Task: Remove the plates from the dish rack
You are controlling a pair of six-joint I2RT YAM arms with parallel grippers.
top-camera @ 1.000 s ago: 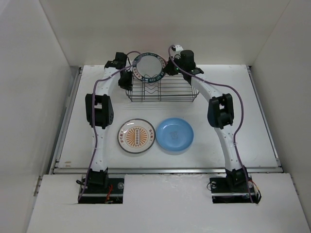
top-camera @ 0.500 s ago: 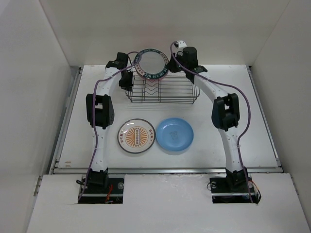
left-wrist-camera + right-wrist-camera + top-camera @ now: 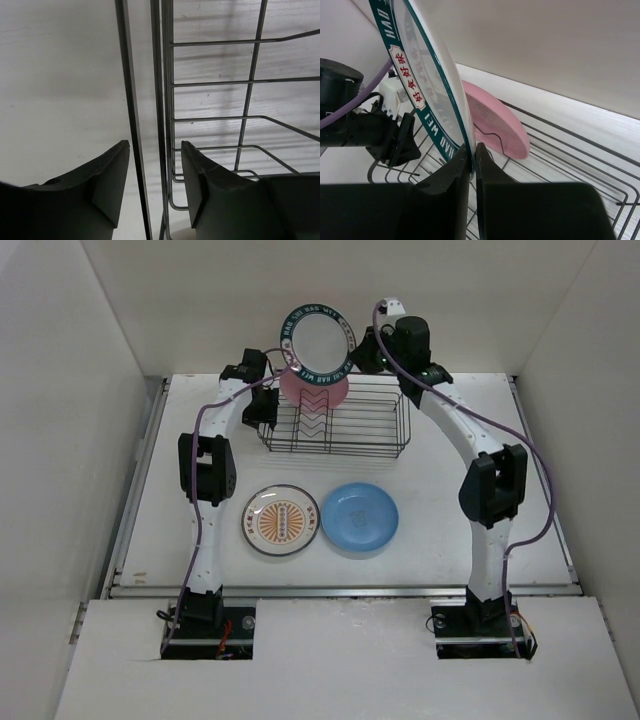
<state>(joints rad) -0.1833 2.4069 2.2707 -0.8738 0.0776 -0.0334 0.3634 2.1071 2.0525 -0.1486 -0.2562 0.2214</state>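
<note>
My right gripper [image 3: 362, 352] is shut on the edge of the white plate with the dark green rim [image 3: 318, 340] and holds it upright above the dish rack [image 3: 370, 430]. In the right wrist view the gripper [image 3: 473, 150] pinches this plate [image 3: 420, 85] at its lower rim. The pink plate [image 3: 315, 392] stands in the rack's left part, behind it [image 3: 495, 122]. My left gripper [image 3: 265, 405] is open, its jaws [image 3: 155, 150] either side of the rack's left end wires [image 3: 167, 100]. The orange-patterned plate [image 3: 281, 520] and the light blue plate [image 3: 360, 517] lie flat on the table. The white plate with the dark ring is the one in my right gripper.
The two flat plates lie side by side in front of the rack, between the arms. White walls enclose the table on the left, back and right. The rack's right part [image 3: 580, 165] is empty.
My right gripper has lifted the green-rimmed plate up out of the rack and a little to the right, uncovering the pink plate. The left arm has stayed at the rack's left end.
</note>
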